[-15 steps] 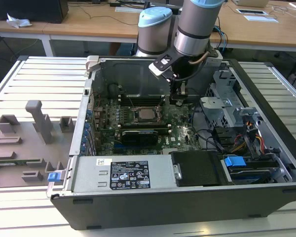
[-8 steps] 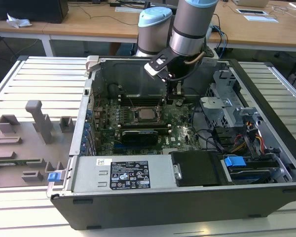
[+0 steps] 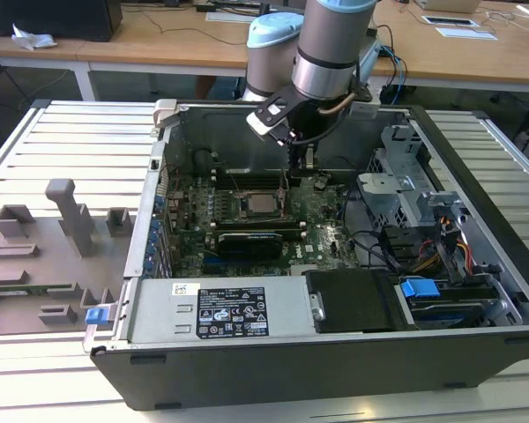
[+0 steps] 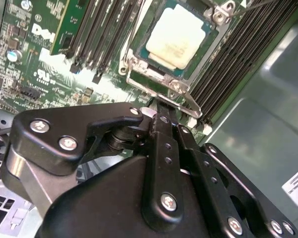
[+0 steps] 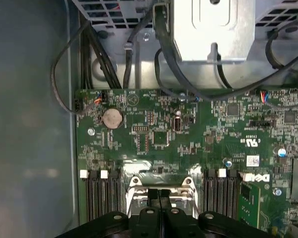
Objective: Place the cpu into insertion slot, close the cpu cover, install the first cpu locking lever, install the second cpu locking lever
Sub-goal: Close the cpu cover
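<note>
Hanging beside the cpu (image 4: 178, 35), tool (image 4: 164, 108) pinched together, computer case (image 3: 335, 352) on slatted table (image 3: 62, 141), desks (image 3: 159, 40) behind.

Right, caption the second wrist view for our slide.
Gripper beside the cpu cover, the cpu showing through its cut-out.

Your exterior view stands outside the computer case (image 3: 335, 361), well off, looking down at an angle on the insertion slot (image 3: 245, 205). Your first wrist view faces straight down, near that slot. Your second wrist view looks obliquely past the gripper (image 4: 161, 116), close up. All three share the slot.
</note>
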You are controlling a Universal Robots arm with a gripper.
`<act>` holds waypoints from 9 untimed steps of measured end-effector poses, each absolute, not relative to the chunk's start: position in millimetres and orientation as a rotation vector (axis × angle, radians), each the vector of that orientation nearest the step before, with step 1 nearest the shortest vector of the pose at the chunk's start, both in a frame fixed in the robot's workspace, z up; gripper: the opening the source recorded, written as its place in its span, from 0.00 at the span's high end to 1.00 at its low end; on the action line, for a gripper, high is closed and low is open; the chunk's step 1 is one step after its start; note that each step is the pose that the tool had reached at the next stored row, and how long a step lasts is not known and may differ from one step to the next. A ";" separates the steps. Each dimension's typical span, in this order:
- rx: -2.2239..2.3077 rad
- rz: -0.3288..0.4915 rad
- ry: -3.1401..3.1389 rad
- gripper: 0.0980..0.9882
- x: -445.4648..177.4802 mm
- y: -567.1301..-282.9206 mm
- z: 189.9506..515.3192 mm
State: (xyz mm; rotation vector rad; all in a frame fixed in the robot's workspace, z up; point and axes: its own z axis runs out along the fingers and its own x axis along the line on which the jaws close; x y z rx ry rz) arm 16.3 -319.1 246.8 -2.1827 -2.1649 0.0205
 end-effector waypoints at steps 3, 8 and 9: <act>-2.183 0.021 -2.165 0.99 10.1 -319.1 246.7; -2.183 0.021 -2.165 0.99 -1.2 -319.1 245.9; -2.183 0.021 -2.165 0.99 -4.4 -319.1 245.7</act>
